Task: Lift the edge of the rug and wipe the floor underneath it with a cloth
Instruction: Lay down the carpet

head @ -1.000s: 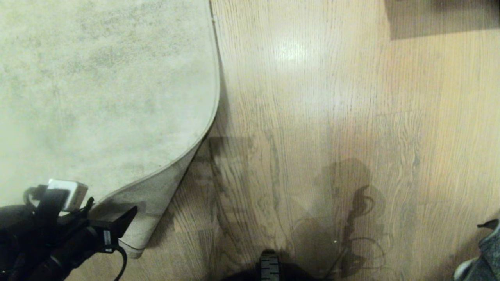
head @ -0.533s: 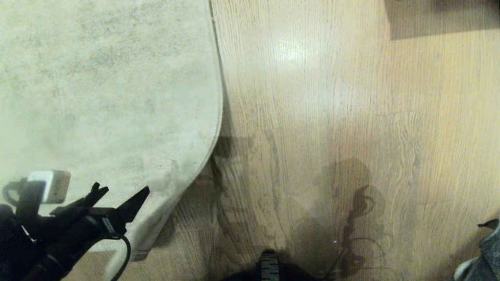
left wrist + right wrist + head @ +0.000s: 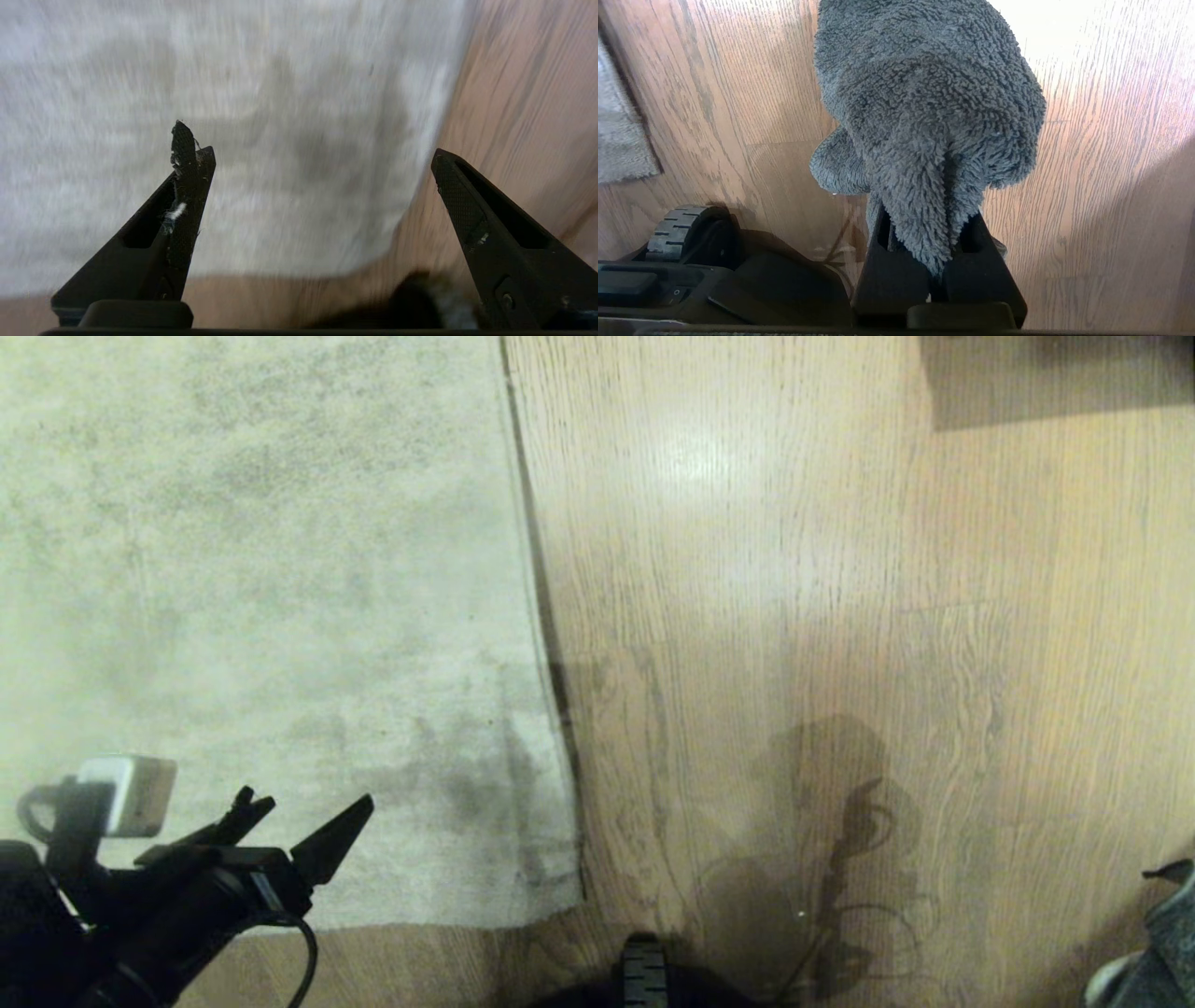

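The left gripper [image 3: 308, 821], jaws spread and empty, hovers lower left over the mottled rug; the rug edge [image 3: 546, 644] apparently lies flat, with open floor [image 3: 840, 569] right. The right gripper [image 3: 931, 261] clamps the cloth [image 3: 924, 102].

rug edge [image 3: 546, 644]: flat on floor [image 3: 794, 569] | cloth [image 3: 924, 107]: grey, fuzzy, bunched, above floor

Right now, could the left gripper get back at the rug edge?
Probably yes: the left gripper hovers open over the rug corner, with the rug edge lying flat and nothing between them.
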### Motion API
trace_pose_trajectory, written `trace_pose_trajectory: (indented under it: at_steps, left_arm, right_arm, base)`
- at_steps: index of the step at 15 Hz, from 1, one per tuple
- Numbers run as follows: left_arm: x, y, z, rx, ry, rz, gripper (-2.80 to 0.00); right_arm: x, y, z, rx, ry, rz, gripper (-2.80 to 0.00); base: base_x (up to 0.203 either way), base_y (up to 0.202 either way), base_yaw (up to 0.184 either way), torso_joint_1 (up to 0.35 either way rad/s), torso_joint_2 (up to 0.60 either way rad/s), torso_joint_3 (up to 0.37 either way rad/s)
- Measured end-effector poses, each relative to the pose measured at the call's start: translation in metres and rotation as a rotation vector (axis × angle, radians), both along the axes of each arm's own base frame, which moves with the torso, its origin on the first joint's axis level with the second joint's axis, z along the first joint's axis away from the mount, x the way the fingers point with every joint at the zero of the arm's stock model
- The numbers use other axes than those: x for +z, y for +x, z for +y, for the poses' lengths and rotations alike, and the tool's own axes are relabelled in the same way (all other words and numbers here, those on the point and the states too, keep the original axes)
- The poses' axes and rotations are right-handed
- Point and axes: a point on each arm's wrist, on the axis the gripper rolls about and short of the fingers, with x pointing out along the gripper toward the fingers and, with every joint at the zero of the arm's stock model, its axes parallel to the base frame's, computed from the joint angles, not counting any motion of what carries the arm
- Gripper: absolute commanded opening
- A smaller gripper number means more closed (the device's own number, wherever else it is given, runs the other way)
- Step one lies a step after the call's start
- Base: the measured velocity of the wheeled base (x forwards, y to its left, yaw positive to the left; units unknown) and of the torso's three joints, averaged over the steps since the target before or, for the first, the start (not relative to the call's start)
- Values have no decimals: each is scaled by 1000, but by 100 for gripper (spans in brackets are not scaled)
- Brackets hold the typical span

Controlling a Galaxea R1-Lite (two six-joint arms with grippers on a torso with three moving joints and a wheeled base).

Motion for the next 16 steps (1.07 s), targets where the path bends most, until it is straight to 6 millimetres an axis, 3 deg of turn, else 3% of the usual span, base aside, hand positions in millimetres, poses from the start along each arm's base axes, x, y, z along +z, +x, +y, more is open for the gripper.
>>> trace_pose_trajectory:
  at_steps: [3,4,11,16]
  left_arm:
    - [-11,-4,-4,-29,39,102,0]
    - [-16,-6,-5,-43,56,147,-280]
    - [-46,-11,-24,-169,182,381,-280]
    - [-81,-3,-41,-248,330,562,-280]
  right_arm:
    - [0,0,0,0,0,0,-280]
    - [0,0,0,0,0,0,-280]
    - [0,0,0,0,0,0,-280]
    - [0,0,0,0,0,0,-280]
  base:
    - [0,0,0,0,0,0]
    - [0,0,0,0,0,0]
    - [0,0,0,0,0,0]
    - [0,0,0,0,0,0]
